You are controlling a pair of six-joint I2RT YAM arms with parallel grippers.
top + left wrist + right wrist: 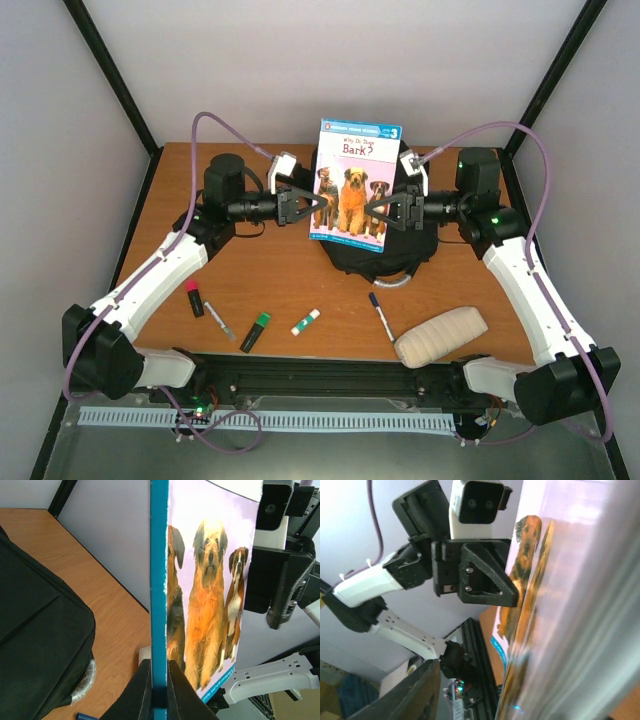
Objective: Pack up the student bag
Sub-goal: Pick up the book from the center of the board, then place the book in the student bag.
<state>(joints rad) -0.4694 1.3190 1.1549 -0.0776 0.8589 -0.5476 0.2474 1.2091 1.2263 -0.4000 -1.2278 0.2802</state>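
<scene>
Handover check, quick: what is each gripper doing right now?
Left gripper: closed on the book, at its edge.
Right gripper: at the book's opposite edge; still closing, not yet gripping.

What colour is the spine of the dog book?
Teal blue; the book's spine shows best in the left wrist view.

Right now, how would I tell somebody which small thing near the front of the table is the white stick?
On the wooden table, look in front of the black backpack to the row of small writing things along the near edge. The white stick lies mid-row, between a black marker and a blue-capped pen. It alone is a stubby white tube with a green end.
</scene>
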